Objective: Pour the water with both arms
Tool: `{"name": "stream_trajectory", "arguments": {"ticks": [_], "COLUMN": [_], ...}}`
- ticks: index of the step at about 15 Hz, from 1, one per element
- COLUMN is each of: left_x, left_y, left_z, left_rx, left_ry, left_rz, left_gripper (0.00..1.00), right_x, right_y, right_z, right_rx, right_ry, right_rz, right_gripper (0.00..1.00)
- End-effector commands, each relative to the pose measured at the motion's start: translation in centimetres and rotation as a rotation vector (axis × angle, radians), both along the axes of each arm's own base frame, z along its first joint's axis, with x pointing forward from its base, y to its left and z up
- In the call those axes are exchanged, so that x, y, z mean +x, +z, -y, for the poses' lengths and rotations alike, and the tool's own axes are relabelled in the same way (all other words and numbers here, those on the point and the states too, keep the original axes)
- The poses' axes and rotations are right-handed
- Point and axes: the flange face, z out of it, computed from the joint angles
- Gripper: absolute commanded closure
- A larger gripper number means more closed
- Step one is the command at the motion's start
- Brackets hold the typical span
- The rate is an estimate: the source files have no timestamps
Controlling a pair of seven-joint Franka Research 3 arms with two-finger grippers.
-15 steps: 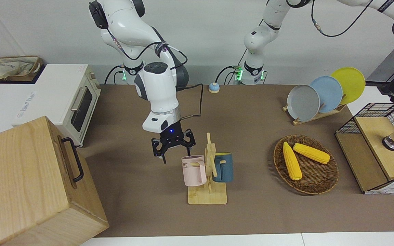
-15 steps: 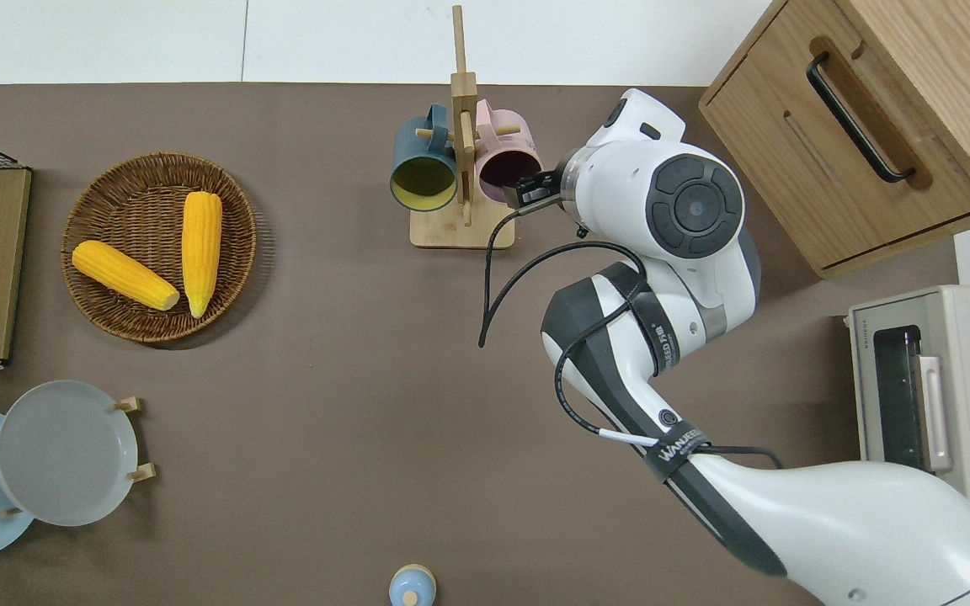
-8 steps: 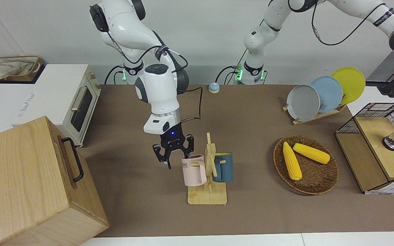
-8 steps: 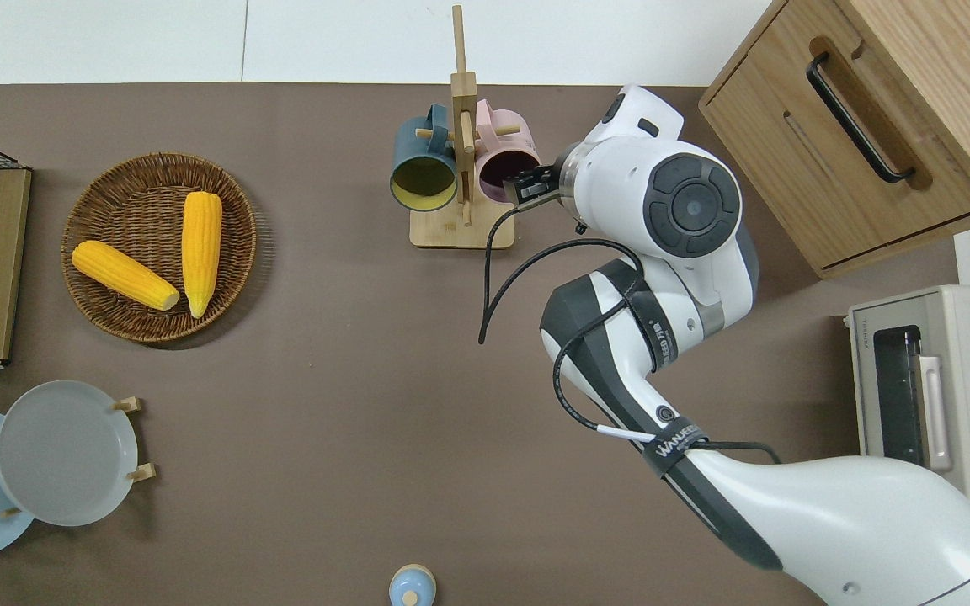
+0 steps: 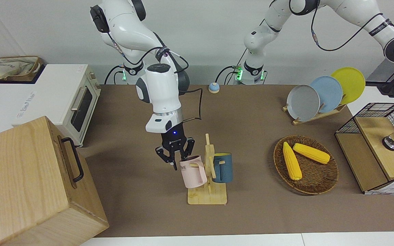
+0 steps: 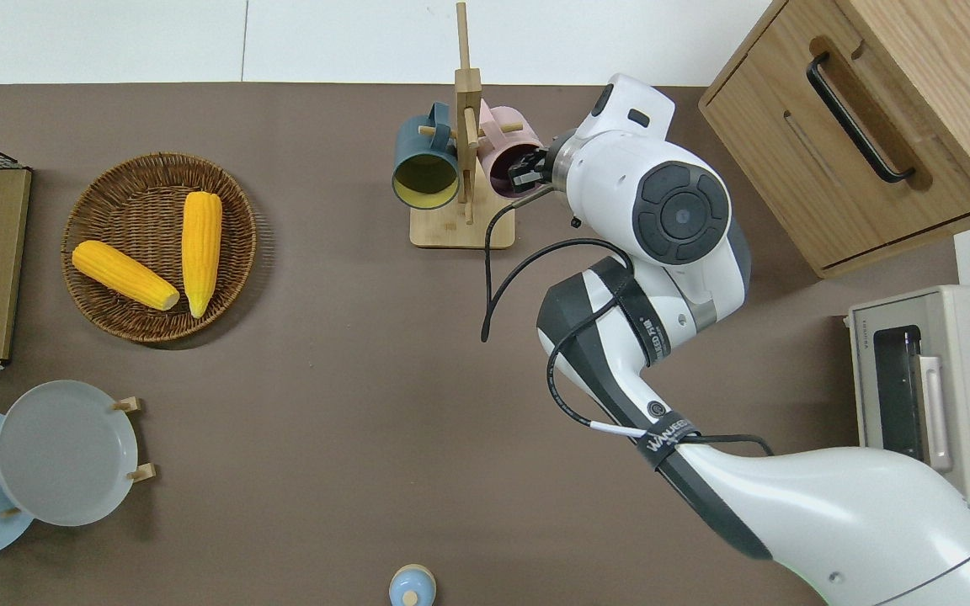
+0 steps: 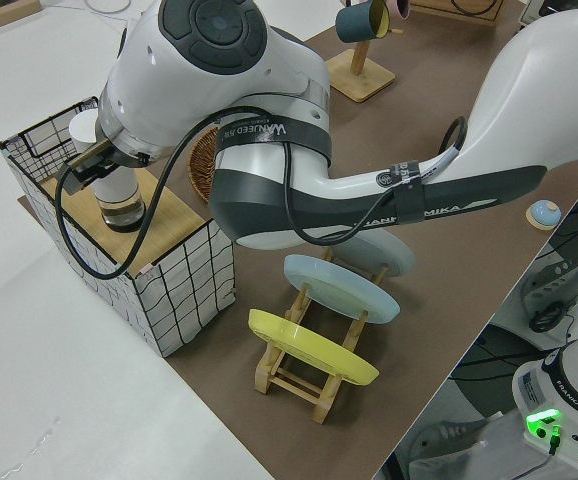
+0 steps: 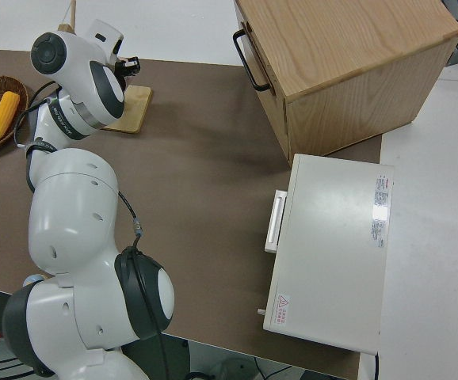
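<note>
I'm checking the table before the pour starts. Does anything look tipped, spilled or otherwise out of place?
Nothing looks spilled or damaged. The pink mug and blue mug hang tilted on the wooden mug rack, as the pegs hold them. The right end effector is at the pink mug's rim. Two corn cobs lie in the wicker basket.

A plain white wall [image 5: 210, 37] runs across twelve o'clock in the front view. The table [image 5: 251, 212] wears a brown cover. A white surface [image 6: 98, 38] borders it.
</note>
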Motion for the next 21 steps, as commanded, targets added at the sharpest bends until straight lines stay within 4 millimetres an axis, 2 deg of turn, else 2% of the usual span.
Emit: {"name": "stream_trajectory", "arguments": {"ticks": [1, 2, 9, 15, 19, 21], "left_x": [0.7, 0.7, 0.9, 0.9, 0.9, 0.9], "left_y": [-0.4, -0.7, -2.5, -2.9, -2.9, -2.9], "left_z": [0.8, 0.6, -0.3, -0.4, -0.5, -0.5], "left_rx": [-0.010, -0.027, -0.043, -0.042, -0.040, -0.044], "left_ry": [-0.013, -0.007, -0.018, -0.018, -0.018, -0.014], "left_rz": [0.030, 0.038, 0.051, 0.050, 0.051, 0.051], "left_gripper": [0.01, 0.01, 0.01, 0.02, 0.64, 0.82], "right_x": [0.5, 0.6, 0.6, 0.6, 0.3, 0.4], "right_y": [0.3, 0.1, 0.2, 1.4, 2.8, 3.5], "right_z": [-0.7, -0.7, -0.5, 1.3, 3.5, 5.5], "right_rx": [-0.004, -0.004, -0.015, -0.065, -0.114, -0.139], "right_ry": [0.026, 0.026, 0.021, 0.000, -0.020, -0.040], "right_rz": [0.033, 0.031, 0.025, 0.007, -0.029, -0.053], "right_gripper": [0.975, 1.000, 1.000, 1.000, 1.000, 1.000]}}
